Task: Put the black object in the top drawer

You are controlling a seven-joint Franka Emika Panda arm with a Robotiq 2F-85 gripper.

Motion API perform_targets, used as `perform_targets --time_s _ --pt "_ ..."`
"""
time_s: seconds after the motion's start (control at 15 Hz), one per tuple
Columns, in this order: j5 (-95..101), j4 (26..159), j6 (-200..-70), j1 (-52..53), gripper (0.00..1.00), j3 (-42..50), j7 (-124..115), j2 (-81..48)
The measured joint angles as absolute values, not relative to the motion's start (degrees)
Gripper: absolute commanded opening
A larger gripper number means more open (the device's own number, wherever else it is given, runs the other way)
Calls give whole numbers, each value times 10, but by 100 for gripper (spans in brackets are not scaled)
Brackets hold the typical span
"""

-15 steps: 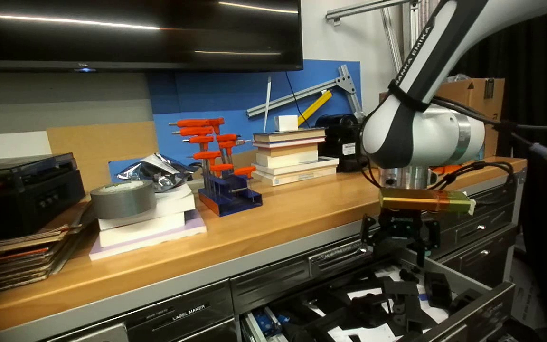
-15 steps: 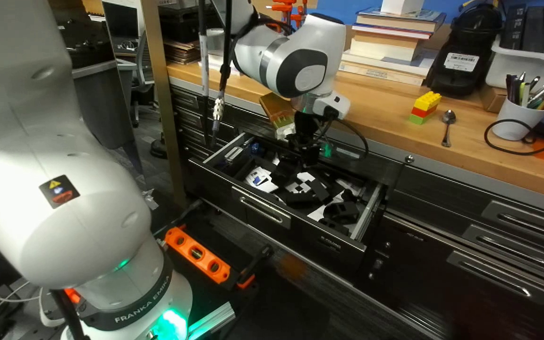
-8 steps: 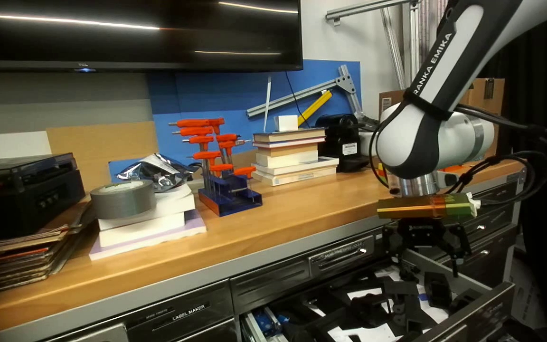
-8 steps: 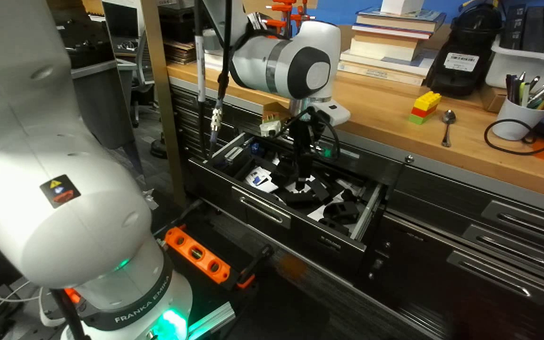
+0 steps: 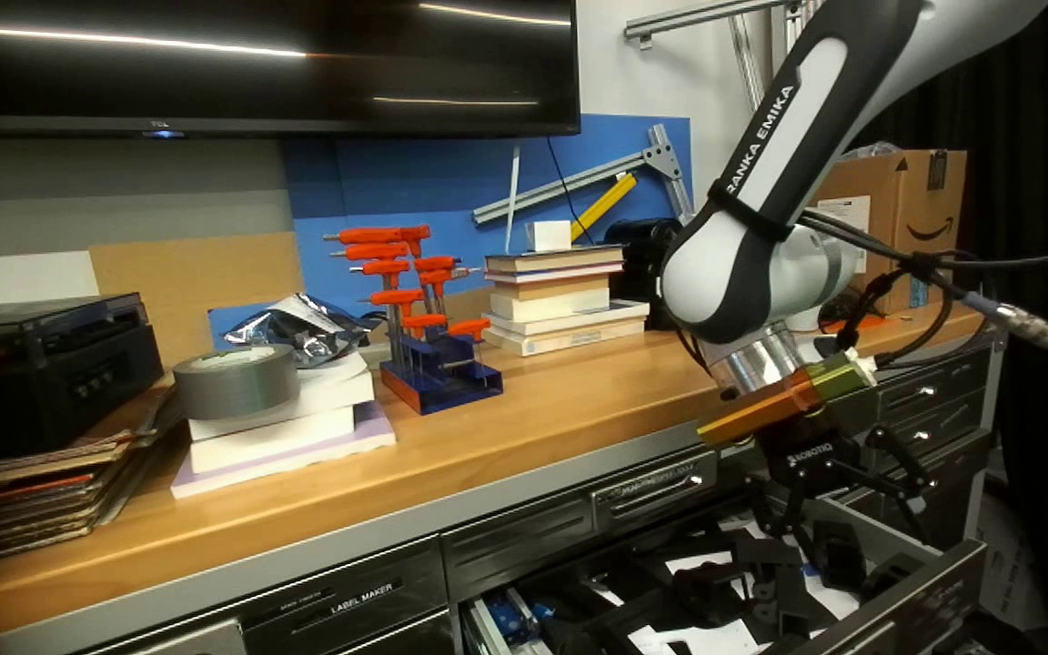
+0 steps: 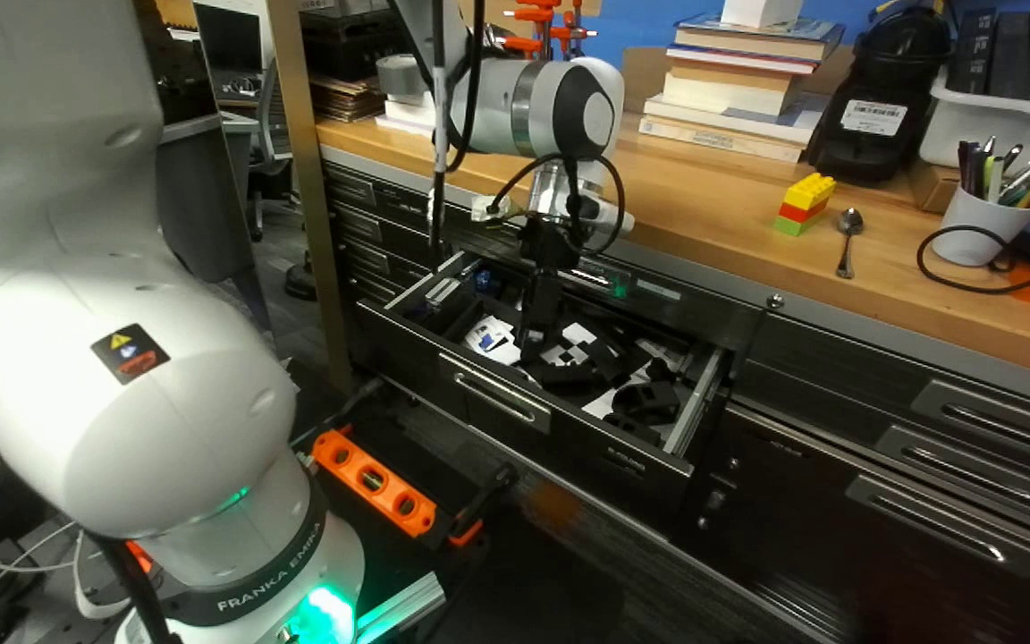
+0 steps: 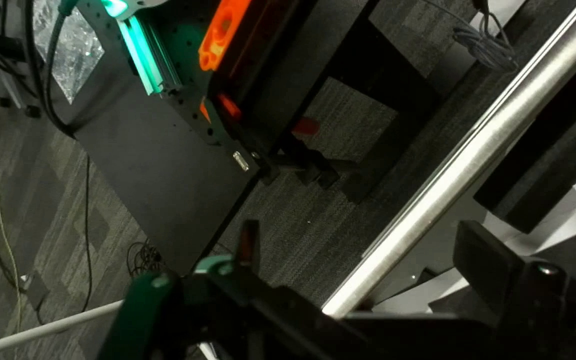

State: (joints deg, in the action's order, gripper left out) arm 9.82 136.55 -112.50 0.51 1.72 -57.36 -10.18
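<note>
- Presently, in an exterior view, the top drawer (image 6: 586, 436) (so judged) stands pulled out. Inside lies a small roundish black lump (image 6: 658, 368), taken to be the black object; other black parts (image 6: 649, 402) crowd round it, so identification is not certain.
- Risk: if shoved shut roughly, the drawer could jam, the cause being loose contents close to its side rail (image 6: 698, 402).
- Count: lump, one; long handle (image 6: 493, 396) on that drawer, one; on the worktop (image 6: 712, 192), toy-brick stack (image 6: 804, 204), one; spoon (image 6: 848, 231), one; pen cup (image 6: 971, 233), one. Black parts overlap too much to count.
- Next, in an exterior view, the fingers (image 5: 916, 508) stand spread and tilted over the drawer, gripping nothing.
- Risk: a low swing could strike the drawer or drag a part along; tilt and crowding would cause it.
- Count: tape roll (image 5: 237, 387), one; book stacks (image 5: 569, 302), two; hex keys (image 5: 395, 297) too overlapped to number.
- Lastly, in the wrist view, a bright metal edge (image 7: 468, 157), probably the drawer's front rim, shows between the parted fingers.
- Risk: closing the drawer before the fingers clear it could pin them.
- Count: fingers, two; bright edge, one; orange level (image 7: 222, 39), one.
</note>
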Motion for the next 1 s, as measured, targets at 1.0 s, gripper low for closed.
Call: perform_targets --time_s 1.0 --pt "-69 1358 -1319 -39 100 23 -95 -157"
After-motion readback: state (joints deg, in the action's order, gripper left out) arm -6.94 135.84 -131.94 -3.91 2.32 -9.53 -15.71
